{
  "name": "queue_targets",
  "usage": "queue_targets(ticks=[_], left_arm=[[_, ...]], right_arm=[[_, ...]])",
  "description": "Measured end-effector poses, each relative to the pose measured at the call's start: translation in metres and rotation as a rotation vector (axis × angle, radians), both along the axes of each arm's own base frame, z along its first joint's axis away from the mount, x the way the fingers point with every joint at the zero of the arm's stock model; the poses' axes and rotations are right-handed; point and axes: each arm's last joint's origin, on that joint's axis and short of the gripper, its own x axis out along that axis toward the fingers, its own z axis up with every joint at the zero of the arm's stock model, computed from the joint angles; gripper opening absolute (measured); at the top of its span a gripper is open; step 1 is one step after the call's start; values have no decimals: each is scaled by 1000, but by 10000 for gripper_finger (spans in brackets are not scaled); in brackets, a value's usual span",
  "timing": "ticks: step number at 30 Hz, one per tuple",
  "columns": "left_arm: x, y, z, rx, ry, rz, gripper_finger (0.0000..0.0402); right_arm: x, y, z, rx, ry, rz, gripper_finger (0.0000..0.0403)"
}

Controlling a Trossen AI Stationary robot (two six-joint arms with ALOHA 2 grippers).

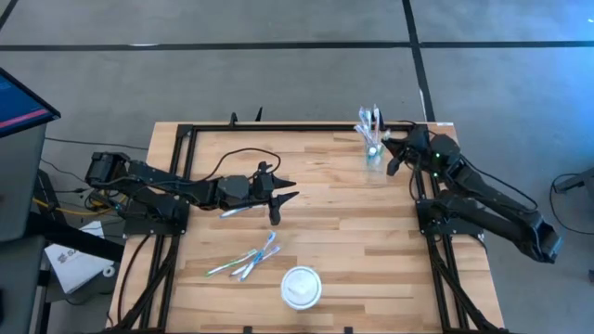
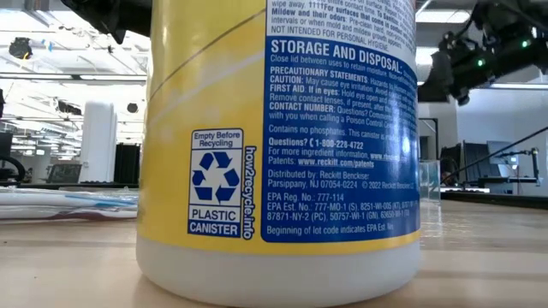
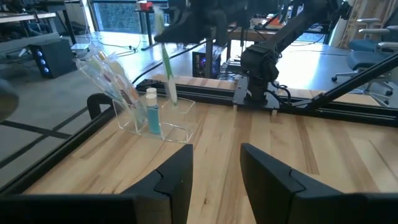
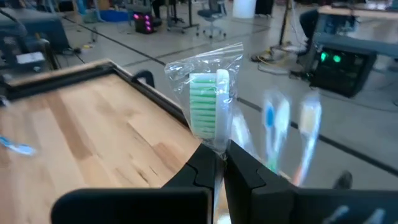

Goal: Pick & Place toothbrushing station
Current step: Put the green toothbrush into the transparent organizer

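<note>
High view over a wooden table (image 1: pixel 353 232): the right gripper (image 4: pixel 217 163), closed on a wrapped green toothbrush (image 4: pixel 205 112), hangs above the clear tumbler (image 1: pixel 373 148) at the far edge (other brushes stand inside), while the left gripper (image 1: pixel 283 199) waits open mid-table

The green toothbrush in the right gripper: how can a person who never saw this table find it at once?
Start at the wooden table's far right corner, where the clear tumbler stands. The right gripper is above it, shut on the green toothbrush. Its bristles are green and wrapped in clear plastic; the brushes beside it have blue and pale heads.
</note>
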Motion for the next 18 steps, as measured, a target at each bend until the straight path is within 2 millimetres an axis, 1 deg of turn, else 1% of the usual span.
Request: queue_targets(ticks=[2, 8, 14, 18], left_arm=[[0, 0, 0, -1, 0, 0, 126], [0, 0, 0, -3, -1, 0, 126], [0, 0, 0, -17, -5, 3, 126], [0, 0, 0, -17, -5, 3, 126]], right_arm=[[-1, -2, -7, 10, 8, -13, 4], [-4, -5, -16, 16, -11, -11, 4], [-5, -5, -39, 36, -41, -10, 3], [-6, -5, -45, 49, -47, -13, 4]])
